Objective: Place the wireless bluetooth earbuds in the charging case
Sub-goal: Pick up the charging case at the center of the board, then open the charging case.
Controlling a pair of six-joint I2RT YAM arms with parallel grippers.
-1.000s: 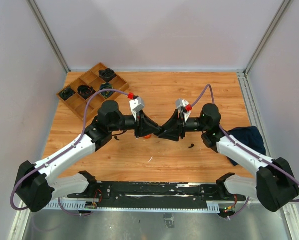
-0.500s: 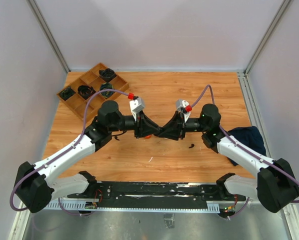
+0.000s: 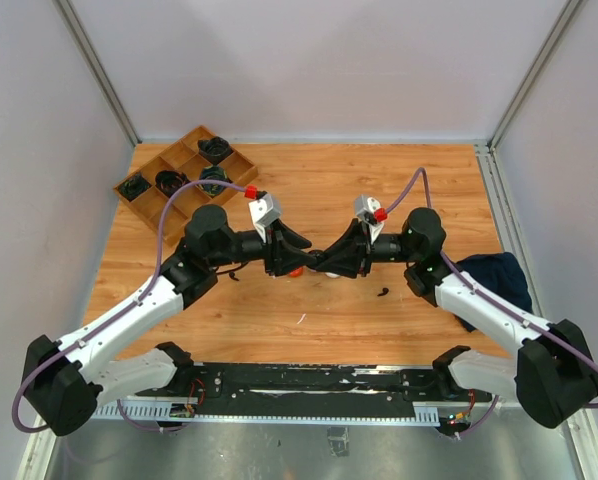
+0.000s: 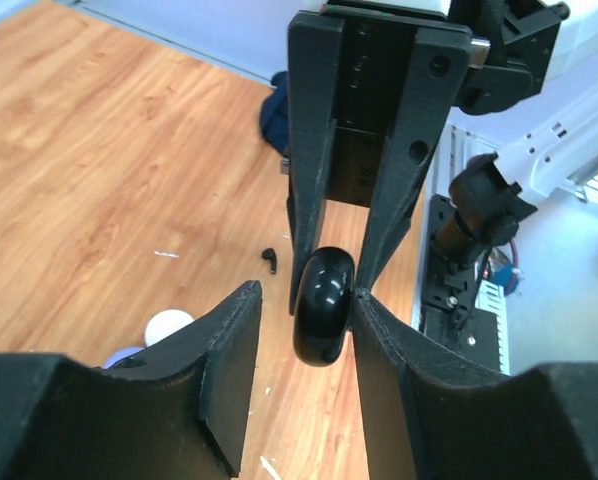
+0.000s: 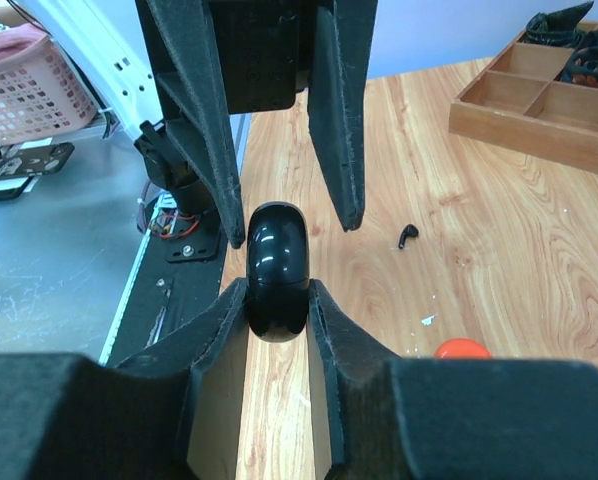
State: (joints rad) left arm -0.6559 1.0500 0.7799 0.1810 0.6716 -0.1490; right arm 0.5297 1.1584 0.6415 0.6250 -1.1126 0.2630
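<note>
You have just handed over: your left gripper (image 4: 304,310) has let its jaws part and that arm has drawn back a little to its own side, while your right gripper (image 5: 277,300) has closed tight on the black case (image 5: 276,262), which hangs edge-on above the table (image 3: 379,190) between the two. One left finger sits just beside the case, the other clear of it. So the right side now carries the case and the left is free to fetch a bud; no bud is in it yet, as far as I can judge. Count: one case in hand, two black earbuds (image 5: 408,236) on the table, one red-orange piece (image 5: 462,349), one white (image 4: 167,326), four coiled cables in the tray (image 3: 154,205).
</note>
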